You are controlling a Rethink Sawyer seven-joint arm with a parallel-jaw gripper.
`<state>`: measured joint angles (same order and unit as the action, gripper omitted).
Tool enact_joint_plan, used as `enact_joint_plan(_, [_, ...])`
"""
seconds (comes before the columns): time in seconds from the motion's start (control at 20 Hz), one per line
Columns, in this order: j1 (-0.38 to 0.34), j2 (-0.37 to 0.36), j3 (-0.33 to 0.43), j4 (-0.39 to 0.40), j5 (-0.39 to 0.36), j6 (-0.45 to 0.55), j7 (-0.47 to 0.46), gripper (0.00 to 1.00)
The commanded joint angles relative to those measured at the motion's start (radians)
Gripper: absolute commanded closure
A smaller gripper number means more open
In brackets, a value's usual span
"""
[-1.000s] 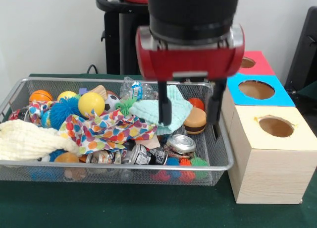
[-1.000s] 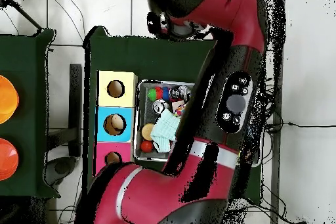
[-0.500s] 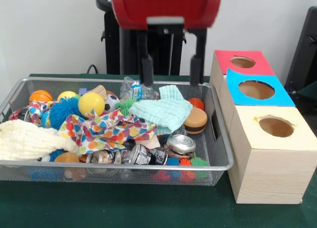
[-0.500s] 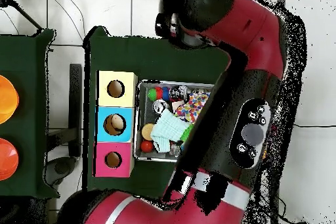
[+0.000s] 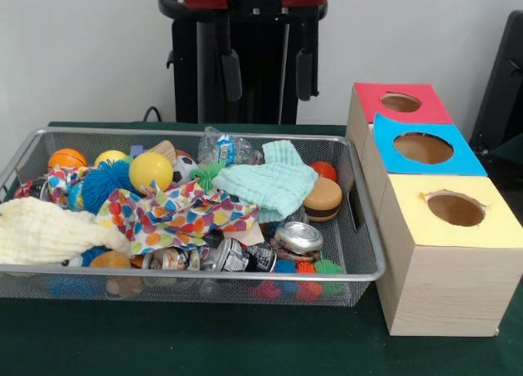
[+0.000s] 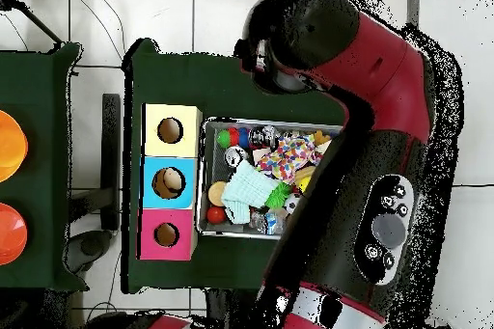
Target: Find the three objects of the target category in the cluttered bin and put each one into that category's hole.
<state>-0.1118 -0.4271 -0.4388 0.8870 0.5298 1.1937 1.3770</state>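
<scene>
Gripper (image 5: 264,73) is held high above the wire bin (image 5: 359,229), fingers spread wide, apparently empty. Mint cloth (image 5: 274,184) is draped beside the toy burger (image 5: 322,199).

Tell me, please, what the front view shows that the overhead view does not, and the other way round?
Only the front view clearly shows the gripper, open and empty above the wire bin, and the cream cloth. Only the overhead view shows something lying inside the blue box's hole and two orange discs on another table. Both show the mint cloth, toy burger and three boxes.
</scene>
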Motion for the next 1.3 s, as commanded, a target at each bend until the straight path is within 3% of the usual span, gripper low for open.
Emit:
enact_joint_plan(0.05, [-0.037,-0.059,0.172,0.228,-0.090,-0.064,-0.187,0.00])
enact_joint_plan(0.8, [-0.077,-0.085,0.253,0.212,-0.176,-0.036,-0.138,0.00])
enact_joint_plan(1.3, [-0.142,-0.093,0.322,0.234,-0.227,-0.052,-0.184,0.00])
